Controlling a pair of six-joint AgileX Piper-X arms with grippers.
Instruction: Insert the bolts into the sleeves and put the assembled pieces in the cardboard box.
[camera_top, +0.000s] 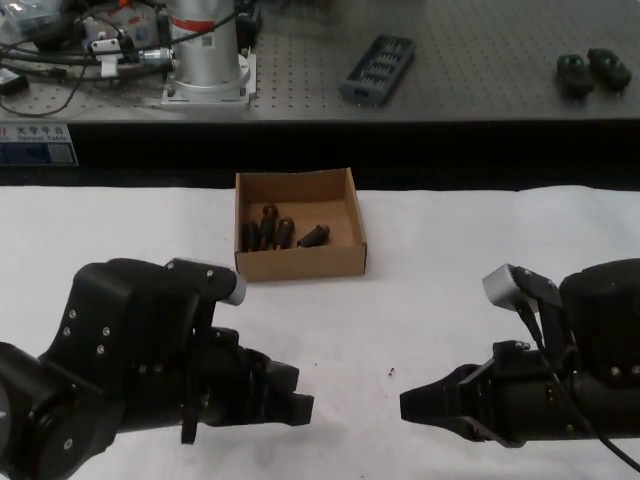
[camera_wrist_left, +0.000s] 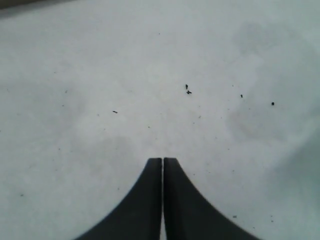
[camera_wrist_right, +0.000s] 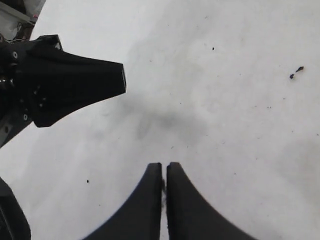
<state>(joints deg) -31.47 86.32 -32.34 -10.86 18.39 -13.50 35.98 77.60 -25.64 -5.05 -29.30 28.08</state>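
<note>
- The left gripper (camera_wrist_left: 162, 165) is clenched, fingers pressed flat together with nothing between them, low over the white desk (camera_wrist_left: 100, 75).
- The right gripper (camera_wrist_right: 164, 167) is closed tight too and grasps nothing; its tip faces the left gripper, near but apart.
- The cardboard box (camera_top: 300, 262) sits farther back, between both arms, with several dark pieces (camera_top: 268, 232) lying inside.
</note>
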